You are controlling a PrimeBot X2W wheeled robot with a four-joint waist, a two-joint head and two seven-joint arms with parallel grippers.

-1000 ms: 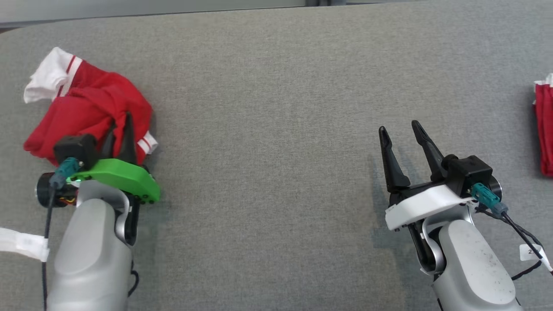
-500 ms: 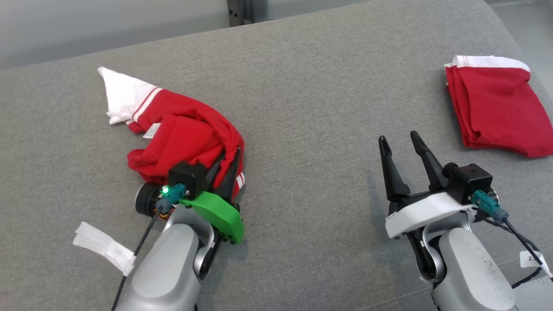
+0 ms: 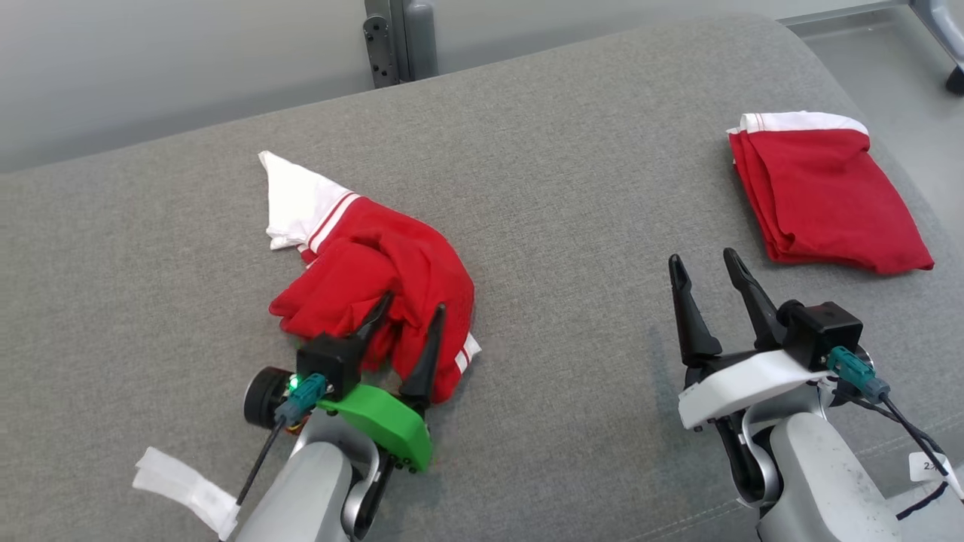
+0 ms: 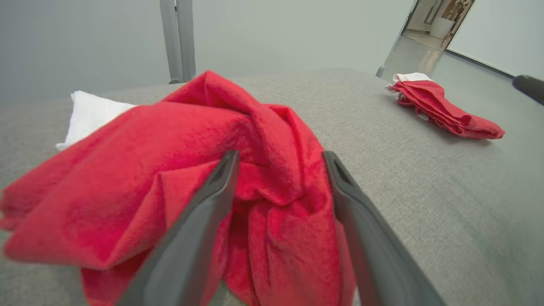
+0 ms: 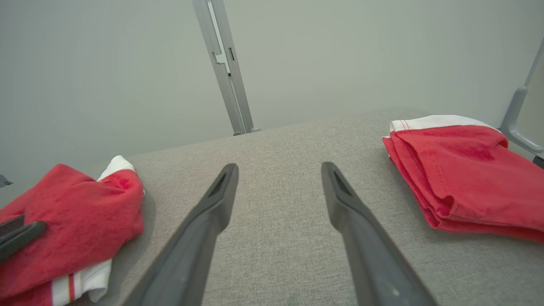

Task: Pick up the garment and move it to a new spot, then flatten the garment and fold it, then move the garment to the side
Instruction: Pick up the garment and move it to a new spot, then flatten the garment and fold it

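Garment lies in a crumpled heap left of the middle of the grey surface, well in from every edge. It is red, with a white, red-striped end. Its long axis runs on a diagonal. The white end comes to a tip that points toward the far left corner, and the red bulk trails toward the near edge, where a second striped white hem shows.

My left gripper sits at that near end. Its two fingers are spread wide over the bunched red cloth, with folds between them that they do not pinch. My right gripper hovers over bare fabric toward the near right, also spread, with nothing between its fingers.

I count two red-and-white pieces. One is the heap. The other is a folded garment lying flat by the right edge near the far right corner, its white band toward the far edge. One grey metal post stands beyond the far edge.
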